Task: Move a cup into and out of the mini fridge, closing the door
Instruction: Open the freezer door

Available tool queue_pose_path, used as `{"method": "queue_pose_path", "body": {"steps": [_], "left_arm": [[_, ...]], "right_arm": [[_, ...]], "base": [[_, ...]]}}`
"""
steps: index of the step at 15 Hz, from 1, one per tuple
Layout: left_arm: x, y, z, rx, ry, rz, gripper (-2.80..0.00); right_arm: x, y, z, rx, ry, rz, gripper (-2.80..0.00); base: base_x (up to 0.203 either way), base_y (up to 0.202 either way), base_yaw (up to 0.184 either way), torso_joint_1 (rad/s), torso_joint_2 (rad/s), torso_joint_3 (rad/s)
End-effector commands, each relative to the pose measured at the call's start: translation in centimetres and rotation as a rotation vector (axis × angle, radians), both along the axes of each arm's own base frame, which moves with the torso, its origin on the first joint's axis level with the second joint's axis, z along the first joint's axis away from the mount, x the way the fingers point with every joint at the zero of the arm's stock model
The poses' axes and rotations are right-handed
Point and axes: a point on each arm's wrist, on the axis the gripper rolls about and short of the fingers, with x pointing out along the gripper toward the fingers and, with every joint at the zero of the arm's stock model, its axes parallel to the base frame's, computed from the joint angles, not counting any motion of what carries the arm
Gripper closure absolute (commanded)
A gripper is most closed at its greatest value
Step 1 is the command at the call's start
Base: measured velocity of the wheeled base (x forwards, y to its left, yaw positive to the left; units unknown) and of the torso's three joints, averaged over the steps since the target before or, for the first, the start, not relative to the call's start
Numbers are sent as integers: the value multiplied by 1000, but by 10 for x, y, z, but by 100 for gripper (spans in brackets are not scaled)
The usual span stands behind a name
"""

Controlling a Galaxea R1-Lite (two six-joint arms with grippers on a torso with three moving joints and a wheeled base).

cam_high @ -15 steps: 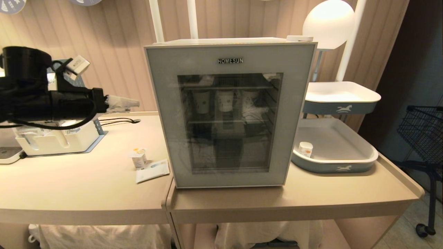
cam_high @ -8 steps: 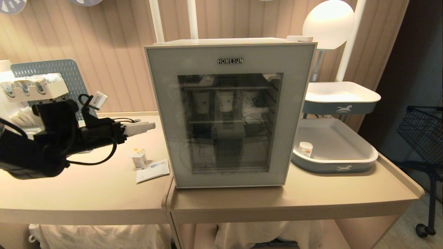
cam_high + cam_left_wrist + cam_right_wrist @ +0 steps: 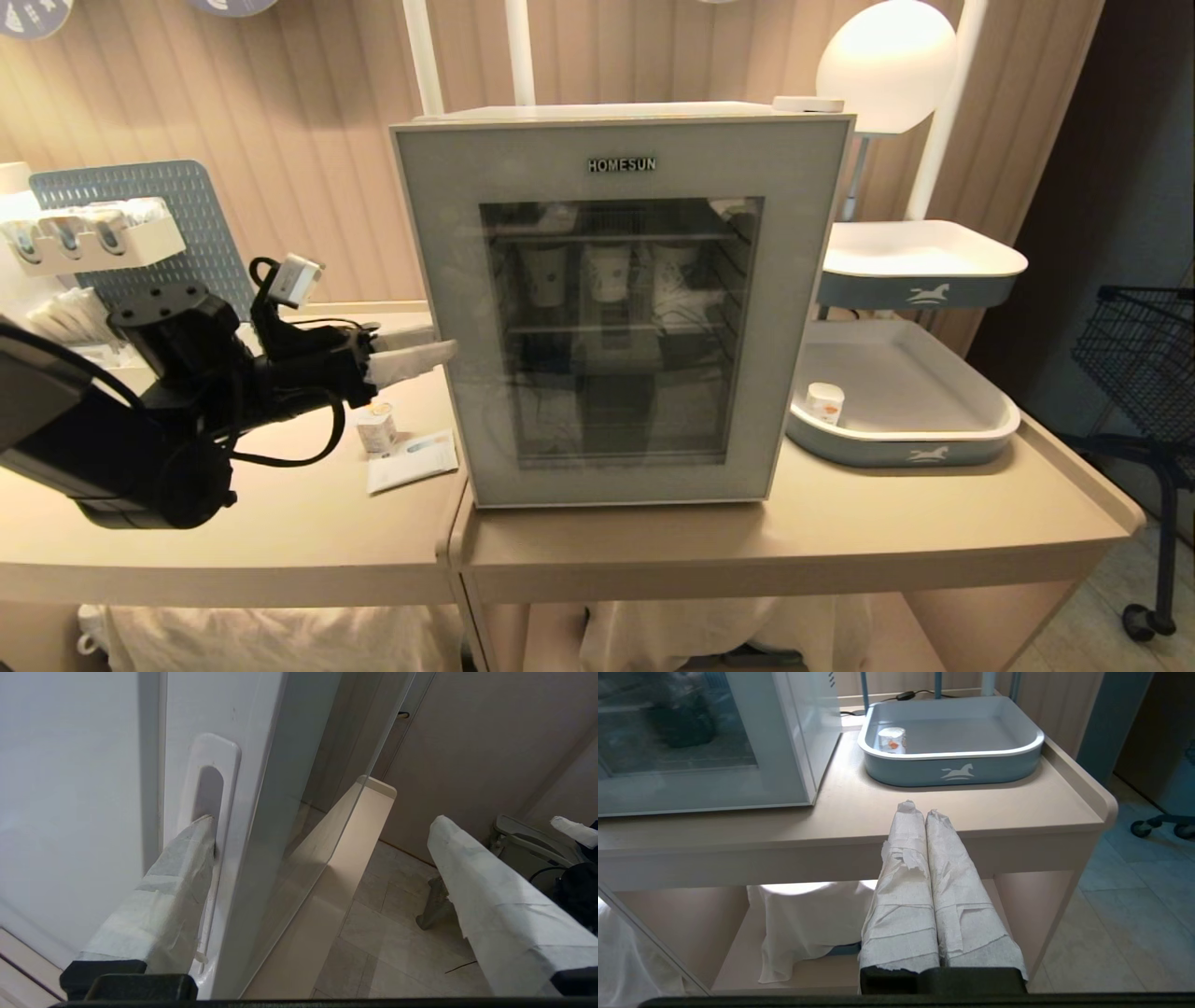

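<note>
The white mini fridge (image 3: 597, 111) stands mid-table with its glass-windowed door (image 3: 437, 280) shut. A small white cup (image 3: 376, 430) with yellow marks sits on the table left of the fridge. A second one like it (image 3: 824, 402) (image 3: 893, 740) stands in the lower tray on the right. My left gripper (image 3: 439, 353) (image 3: 322, 826) is open at the fridge's left side and straddles the door's edge (image 3: 271, 812). One taped fingertip (image 3: 203, 828) rests in the recessed side handle (image 3: 211, 779); the other (image 3: 460, 858) hangs in front of the door. My right gripper (image 3: 920, 809) is shut and empty, low before the table's right front edge.
Three taller paper cups (image 3: 609, 271) stand on the fridge's second wire shelf down. A white packet (image 3: 411, 460) lies by the left cup. Two blue-and-white trays (image 3: 934, 437) (image 3: 920, 266) are stacked right of the fridge. An organiser rack (image 3: 84, 233) stands far left, a wire basket (image 3: 1144, 355) far right.
My left arm has come down and reached rightward from the far left to the fridge's left side, and its jaws have spread wider. The right gripper has not moved.
</note>
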Motion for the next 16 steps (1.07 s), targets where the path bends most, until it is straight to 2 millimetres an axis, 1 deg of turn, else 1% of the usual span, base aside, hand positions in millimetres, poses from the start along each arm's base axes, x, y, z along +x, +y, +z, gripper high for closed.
{"method": "queue_pose_path", "body": {"steps": [1,3,5,9,13,16], "left_arm": [[1,-3,-6,1,17,-20,-280],[2,-3,-7,1,18,-19,-280],[-4,-4,-6,0,29,-23,-280],[-24,-3,-8,-9,94,-51,-280],[-43,-4,-1,-5,103,-100,-280],[-71,-3,10,-3,88,-113,-280]], "right_arm": [[0,0,0,0,1,1,0],[0,0,0,0,1,1,0],[0,0,0,-1,1,1,0],[0,0,0,0,1,1,0],[0,0,0,-1,1,-1,0],[0,0,0,0,1,1,0]], "base": [[0,0,0,0,0,0],[0,0,0,0,0,0],[0,0,0,0,0,0],[0,0,0,0,0,0],[0,0,0,0,0,0],[0,0,0,0,0,0]]}}
